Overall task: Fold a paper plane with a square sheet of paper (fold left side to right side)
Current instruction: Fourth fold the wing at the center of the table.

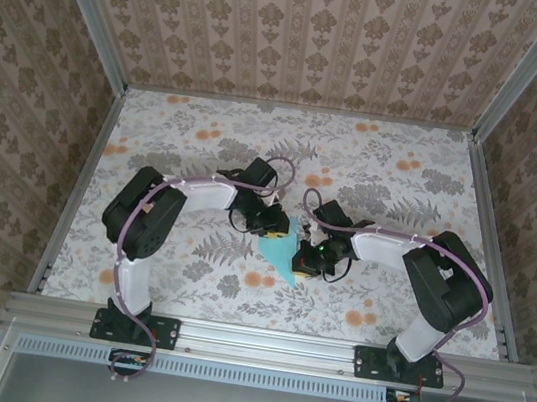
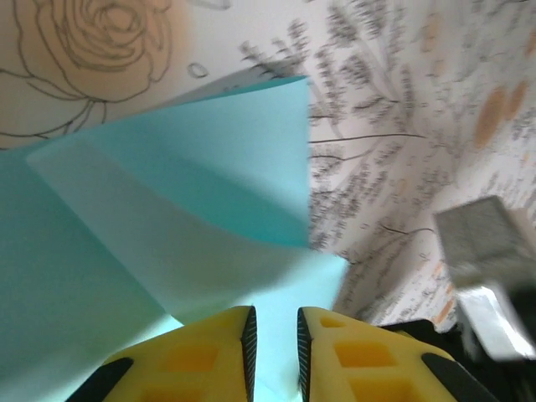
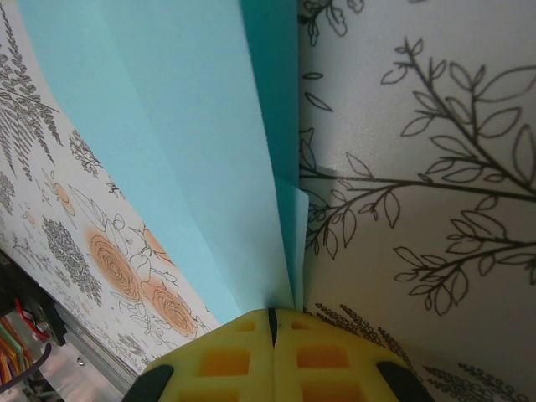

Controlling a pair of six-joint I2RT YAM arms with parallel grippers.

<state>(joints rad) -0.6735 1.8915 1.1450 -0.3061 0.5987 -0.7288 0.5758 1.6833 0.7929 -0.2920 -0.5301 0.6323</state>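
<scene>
Thin light-blue square sheet of paper (image 1: 278,255), part-folded, lies mid floral table (image 1: 205,151) between both arms. Right gripper (image 3: 272,316) is clamped tight on its creased edge. Left gripper (image 2: 275,327) stands narrowly apart over a raised flap. Paper looks light, floppy, easily torn: best pinched at folded edges.

creased cyan paper (image 1: 278,258), pointed, half-folded

Plain light blue paper (image 3: 184,151) lies ahead of the right claw (image 3: 272,316) and the left claw (image 2: 275,322), whose pads (image 3: 226,364) are yellow edged in black. Around them the bench (image 3: 419,209) is white with grey leaf sprigs and orange roses.
</scene>
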